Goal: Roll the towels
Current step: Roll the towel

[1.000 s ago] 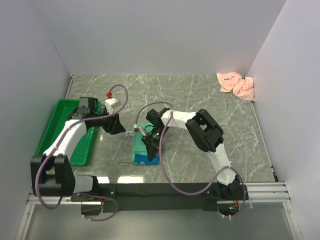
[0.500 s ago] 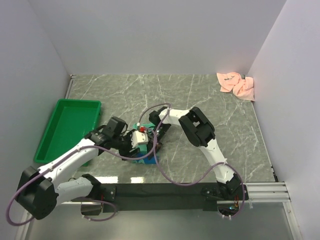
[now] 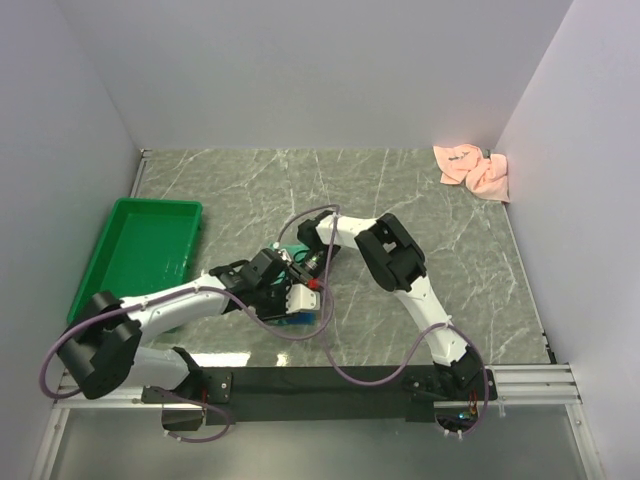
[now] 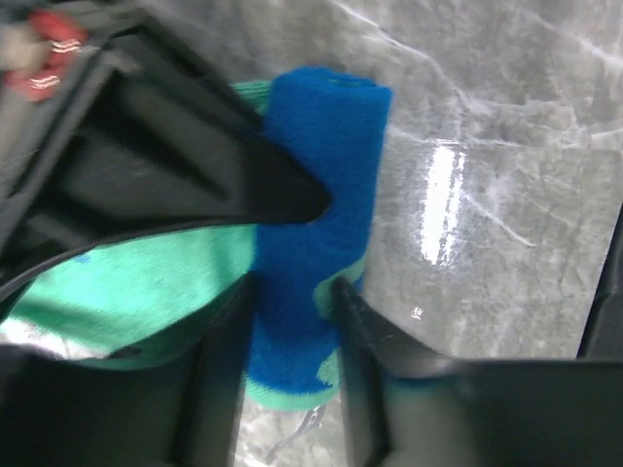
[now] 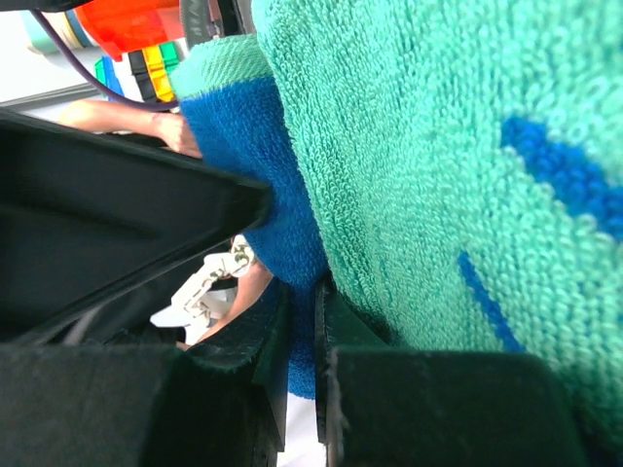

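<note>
A green towel with blue stripes lies at the table's near middle in the top view (image 3: 302,320), its near end rolled into a blue roll (image 4: 321,146). My left gripper (image 3: 296,300) reaches in from the left, and in the left wrist view (image 4: 292,287) its fingers press on both sides of that roll. My right gripper (image 3: 303,266) is just behind it, shut on a blue fold of the same towel (image 5: 302,292), with the green terry (image 5: 438,146) filling its view. A pink towel (image 3: 473,169) lies crumpled at the back right corner.
A green tray (image 3: 140,250) sits at the left edge of the table. The two grippers crowd together over the towel, and the right gripper's black finger (image 4: 263,190) shows in the left wrist view. White walls stand on three sides.
My left arm came down to the towel and closed round its rolled end. My right gripper shifted slightly back along the towel.
</note>
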Robot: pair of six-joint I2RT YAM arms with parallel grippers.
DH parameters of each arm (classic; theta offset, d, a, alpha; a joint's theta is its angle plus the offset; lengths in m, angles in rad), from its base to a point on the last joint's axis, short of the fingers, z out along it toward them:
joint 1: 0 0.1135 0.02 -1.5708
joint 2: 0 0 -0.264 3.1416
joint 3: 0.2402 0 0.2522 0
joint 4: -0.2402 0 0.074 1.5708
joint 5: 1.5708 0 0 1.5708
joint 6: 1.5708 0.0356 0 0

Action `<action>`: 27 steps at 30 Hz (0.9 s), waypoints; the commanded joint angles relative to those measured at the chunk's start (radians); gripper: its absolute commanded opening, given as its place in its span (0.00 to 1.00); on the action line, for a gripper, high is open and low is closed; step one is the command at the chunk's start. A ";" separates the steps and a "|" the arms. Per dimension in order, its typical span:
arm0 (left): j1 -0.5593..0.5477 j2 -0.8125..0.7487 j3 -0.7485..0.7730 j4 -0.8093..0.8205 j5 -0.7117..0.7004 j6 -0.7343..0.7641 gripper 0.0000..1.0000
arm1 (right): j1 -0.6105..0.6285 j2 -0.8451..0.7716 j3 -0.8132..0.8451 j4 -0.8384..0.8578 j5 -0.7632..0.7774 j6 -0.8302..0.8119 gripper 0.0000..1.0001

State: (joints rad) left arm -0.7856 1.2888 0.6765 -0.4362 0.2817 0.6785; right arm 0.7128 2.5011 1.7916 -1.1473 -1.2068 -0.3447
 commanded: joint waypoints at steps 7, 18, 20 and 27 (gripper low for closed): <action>-0.012 0.106 -0.002 -0.176 0.054 0.084 0.23 | -0.065 0.019 -0.014 0.109 0.092 0.039 0.26; 0.104 0.216 0.099 -0.334 0.194 0.124 0.01 | -0.234 -0.436 -0.346 0.518 0.211 0.251 0.61; 0.126 0.265 0.139 -0.390 0.239 0.136 0.01 | -0.265 -0.535 -0.386 0.576 0.268 0.259 0.61; 0.242 0.521 0.388 -0.541 0.342 0.170 0.02 | -0.397 -0.823 -0.582 0.627 0.368 0.210 0.62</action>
State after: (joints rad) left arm -0.5789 1.7012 1.0180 -0.8276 0.6041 0.8047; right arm 0.3424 1.7893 1.2743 -0.5827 -0.9054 -0.1120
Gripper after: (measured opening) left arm 0.252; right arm 0.615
